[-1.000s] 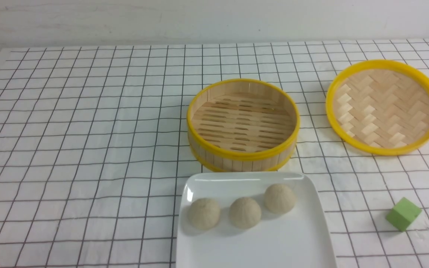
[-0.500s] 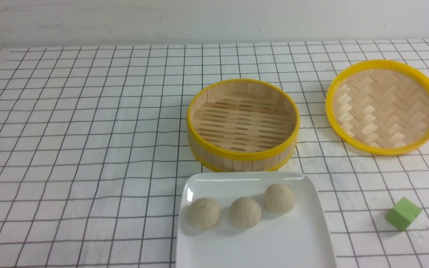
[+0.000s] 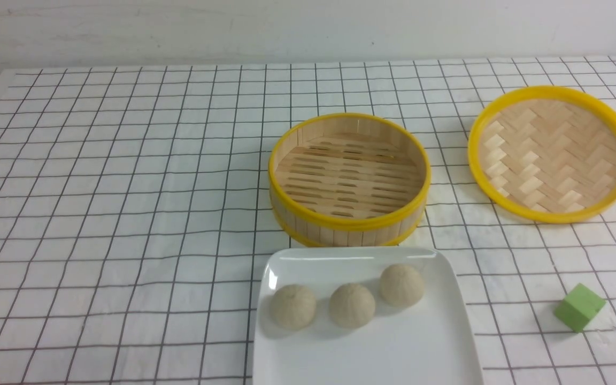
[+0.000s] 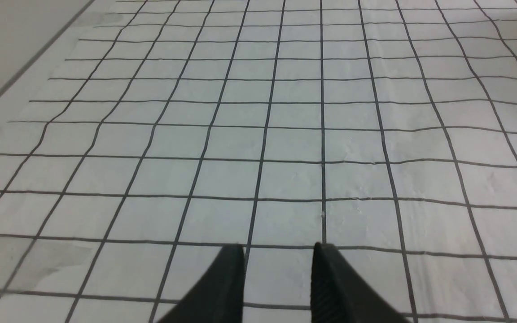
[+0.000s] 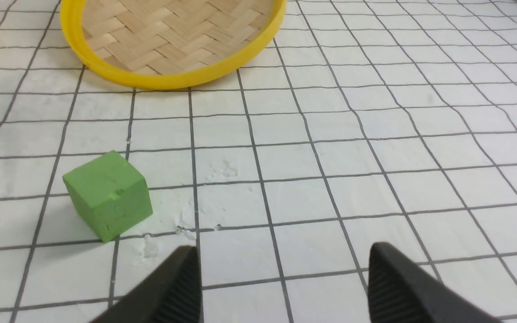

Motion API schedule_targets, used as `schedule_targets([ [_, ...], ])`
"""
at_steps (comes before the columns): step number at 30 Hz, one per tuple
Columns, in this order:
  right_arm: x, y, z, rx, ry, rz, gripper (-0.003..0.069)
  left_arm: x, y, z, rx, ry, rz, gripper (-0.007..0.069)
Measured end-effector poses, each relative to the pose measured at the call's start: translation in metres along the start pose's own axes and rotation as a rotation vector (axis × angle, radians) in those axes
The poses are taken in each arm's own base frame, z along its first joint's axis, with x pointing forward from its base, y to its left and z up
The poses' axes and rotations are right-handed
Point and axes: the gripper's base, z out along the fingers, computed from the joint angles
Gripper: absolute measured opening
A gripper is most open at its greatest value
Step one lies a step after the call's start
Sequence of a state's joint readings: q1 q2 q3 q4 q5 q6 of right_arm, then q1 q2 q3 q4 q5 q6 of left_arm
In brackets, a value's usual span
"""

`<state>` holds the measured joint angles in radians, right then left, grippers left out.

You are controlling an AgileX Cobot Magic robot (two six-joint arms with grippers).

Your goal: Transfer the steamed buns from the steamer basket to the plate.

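Observation:
Three beige steamed buns lie in a row on the white square plate (image 3: 420, 342) at the front centre: one on the left (image 3: 293, 306), one in the middle (image 3: 352, 305), one on the right (image 3: 402, 285). Just behind the plate stands the bamboo steamer basket (image 3: 348, 178), with nothing on its slatted floor. Neither arm shows in the front view. In the left wrist view my left gripper (image 4: 278, 251) hangs over bare checked cloth, jaws apart and empty. My right gripper (image 5: 285, 253) stands wide open over the cloth, nothing between its fingers.
The shallow yellow-rimmed woven lid (image 3: 552, 153) lies at the back right, also seen as the lid (image 5: 173, 36) in the right wrist view. A small green cube (image 3: 579, 307) sits at the front right, the cube (image 5: 108, 195) close to my right gripper.

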<state>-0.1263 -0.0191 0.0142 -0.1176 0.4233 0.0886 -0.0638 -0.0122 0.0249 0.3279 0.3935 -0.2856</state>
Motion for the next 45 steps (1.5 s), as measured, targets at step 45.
schedule_targets([
  [45,-0.0001,0.0010,0.0000,-0.018,-0.001,0.002,0.0494,0.0000,0.0000,0.0000,0.000,0.000,0.003,0.0242],
])
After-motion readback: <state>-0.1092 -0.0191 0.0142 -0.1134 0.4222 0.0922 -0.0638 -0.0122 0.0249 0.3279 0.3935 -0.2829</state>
